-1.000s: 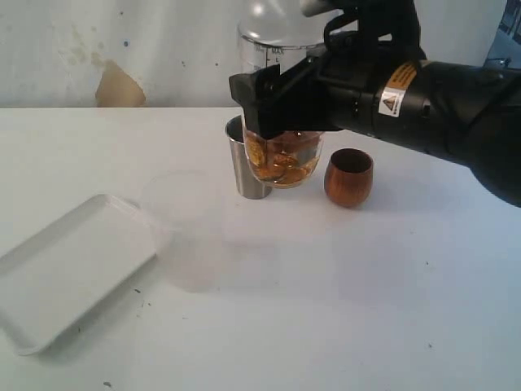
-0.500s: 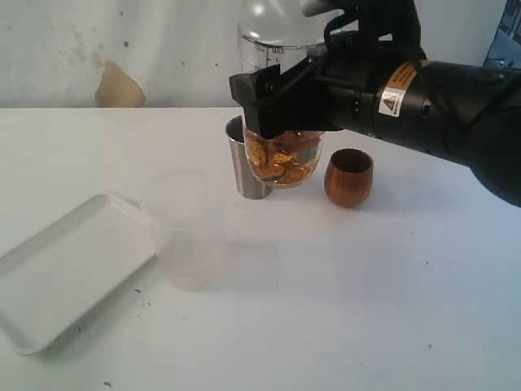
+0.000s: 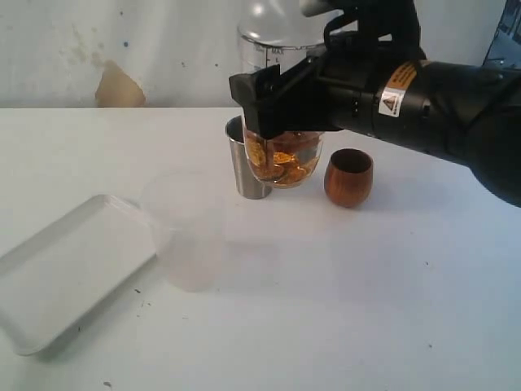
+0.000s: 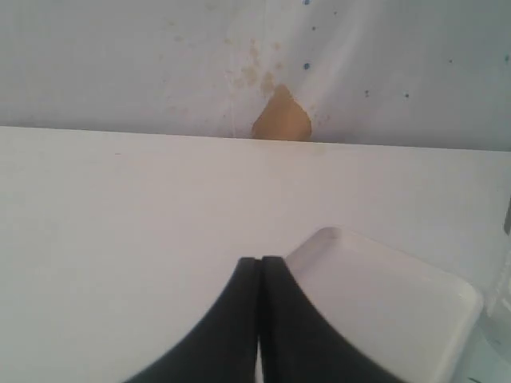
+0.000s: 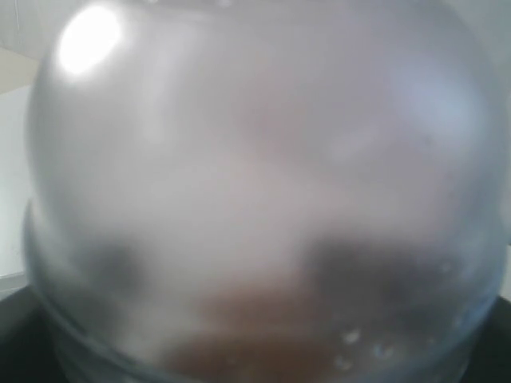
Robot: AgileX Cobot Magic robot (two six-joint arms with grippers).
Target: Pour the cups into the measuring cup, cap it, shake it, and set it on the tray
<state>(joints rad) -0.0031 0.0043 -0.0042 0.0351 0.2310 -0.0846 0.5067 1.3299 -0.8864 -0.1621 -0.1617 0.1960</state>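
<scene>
My right gripper (image 3: 277, 104) is shut on the measuring cup (image 3: 282, 159), a clear graduated cylinder with golden pieces in its bottom and a clear domed cap (image 3: 273, 20) on top. It is held upright just in front of the steel tumbler (image 3: 240, 167). The wooden cup (image 3: 348, 176) stands to its right. In the right wrist view the measuring cup (image 5: 263, 199) fills the picture, blurred. The white tray (image 3: 65, 269) lies at the front left. My left gripper (image 4: 260, 260) is shut and empty, hovering over a corner of the tray (image 4: 383, 303).
A frosted translucent cup (image 3: 186, 236) stands beside the tray's right edge, in front of the tumbler. The table's back edge meets a stained wall with a tan patch (image 3: 119, 85). The right arm's black forearm (image 3: 456, 106) stretches over the table's right side.
The golden pieces inside the measuring cup have shifted slightly. My left gripper has come down; the right arm and the other things stay where they were.
</scene>
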